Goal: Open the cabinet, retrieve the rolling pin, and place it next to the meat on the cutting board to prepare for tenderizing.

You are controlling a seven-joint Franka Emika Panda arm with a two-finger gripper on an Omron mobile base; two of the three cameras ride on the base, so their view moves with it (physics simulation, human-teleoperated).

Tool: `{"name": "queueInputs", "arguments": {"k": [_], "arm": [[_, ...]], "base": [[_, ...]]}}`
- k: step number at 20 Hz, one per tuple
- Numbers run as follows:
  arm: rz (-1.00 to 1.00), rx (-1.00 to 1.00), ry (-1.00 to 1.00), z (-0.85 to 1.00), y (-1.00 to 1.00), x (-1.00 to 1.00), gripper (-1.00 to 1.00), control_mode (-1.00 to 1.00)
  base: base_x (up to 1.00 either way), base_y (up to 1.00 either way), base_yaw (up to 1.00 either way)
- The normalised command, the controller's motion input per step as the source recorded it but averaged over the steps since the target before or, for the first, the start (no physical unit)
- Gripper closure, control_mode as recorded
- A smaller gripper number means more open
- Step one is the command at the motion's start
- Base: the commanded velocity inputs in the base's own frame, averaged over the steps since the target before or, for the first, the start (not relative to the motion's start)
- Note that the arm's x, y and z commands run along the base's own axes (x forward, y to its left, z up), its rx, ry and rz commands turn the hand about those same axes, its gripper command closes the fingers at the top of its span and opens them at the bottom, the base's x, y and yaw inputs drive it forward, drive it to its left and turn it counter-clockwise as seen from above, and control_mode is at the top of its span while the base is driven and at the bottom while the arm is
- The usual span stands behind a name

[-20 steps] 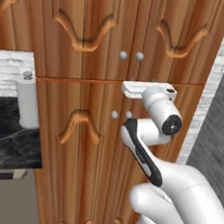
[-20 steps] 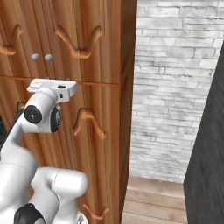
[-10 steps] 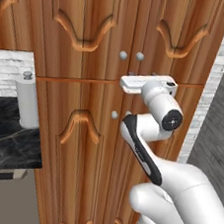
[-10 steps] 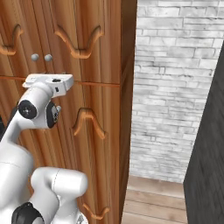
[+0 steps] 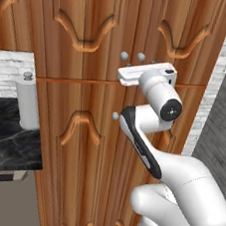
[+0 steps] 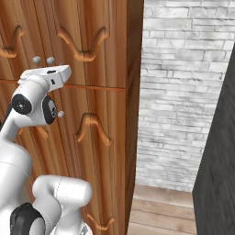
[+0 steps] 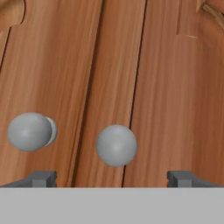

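The cabinet (image 5: 95, 27) is tall and reddish-brown, and its upper double doors are closed. Two round silver knobs (image 5: 132, 55) sit side by side at the door seam. My gripper (image 5: 127, 67) hovers just below them, facing the doors. In the hand view the right knob (image 7: 116, 145) lies between my open fingertips (image 7: 181, 178), slightly above them. The left knob (image 7: 29, 131) sits outside the left finger. Nothing is held. From the right base view the hand (image 6: 51, 73) is under the knobs (image 6: 43, 60). The rolling pin, the meat and the cutting board are out of view.
A black marble counter (image 5: 1, 141) with a pale upright cylinder (image 5: 27, 99) adjoins the cabinet's left side. Lower doors carry their own knob (image 5: 115, 116). To the right stand a white brick wall (image 6: 183, 92) and a dark panel (image 6: 220, 160), with wooden floor between.
The hand has risen from the seam between upper and lower doors to just under the upper knobs. The jaws stay open and the doors stay closed.
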Motion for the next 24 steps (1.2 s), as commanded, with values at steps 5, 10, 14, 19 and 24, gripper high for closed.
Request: {"name": "queueInputs", "arguments": {"k": [5, 10, 14, 19, 24], "arm": [[0.0, 0.0, -0.01, 0.0, 0.0, 0.02, -1.0, -1.0], [0.0, 0.0, 0.0, 0.19, 0.0, 0.07, -1.0, -1.0], [0.0, 0.0, 0.0, 0.24, 0.0, 0.07, -1.0, -1.0], [0.0, 0.0, 0.0, 0.06, 0.0, 0.03, -1.0, -1.0], [0.0, 0.0, -0.05, 0.2, 0.08, -0.02, -1.0, -1.0]], "base": [[0.0, 0.0, 0.0], [0.0, 0.0, 0.0], [0.0, 0.0, 0.0], [0.0, 0.0, 0.0], [0.0, 0.0, 0.0]]}}
